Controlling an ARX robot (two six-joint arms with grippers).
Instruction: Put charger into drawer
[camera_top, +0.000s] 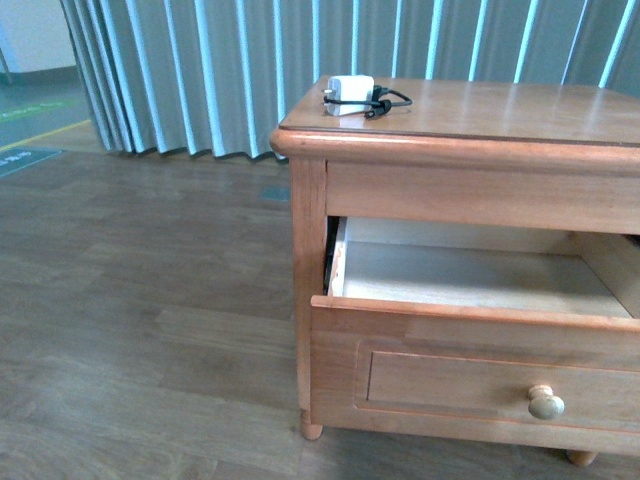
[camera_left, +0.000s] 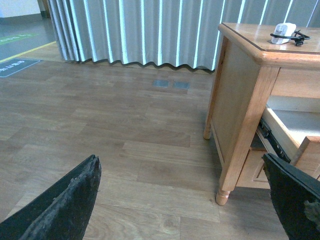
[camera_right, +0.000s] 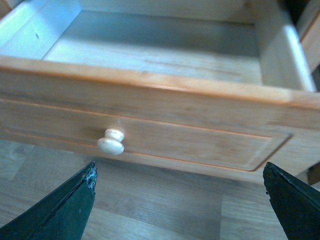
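Observation:
The white charger (camera_top: 350, 95) with its black cable lies on top of the wooden cabinet, near its front left corner; it also shows in the left wrist view (camera_left: 284, 33). The drawer (camera_top: 470, 320) stands pulled out and empty, with a pale round knob (camera_top: 546, 403). In the right wrist view the drawer front (camera_right: 165, 127) and its knob (camera_right: 111, 142) are just ahead of my right gripper (camera_right: 182, 200), which is open and empty. My left gripper (camera_left: 185, 200) is open and empty over the floor, left of the cabinet. Neither arm shows in the front view.
The cabinet top (camera_top: 500, 110) is a wide wooden surface. Grey pleated curtains (camera_top: 200, 70) hang behind. Wood-look floor (camera_top: 130, 300) spreads to the left of the cabinet. A cabinet leg (camera_left: 223, 196) stands close to my left gripper's side.

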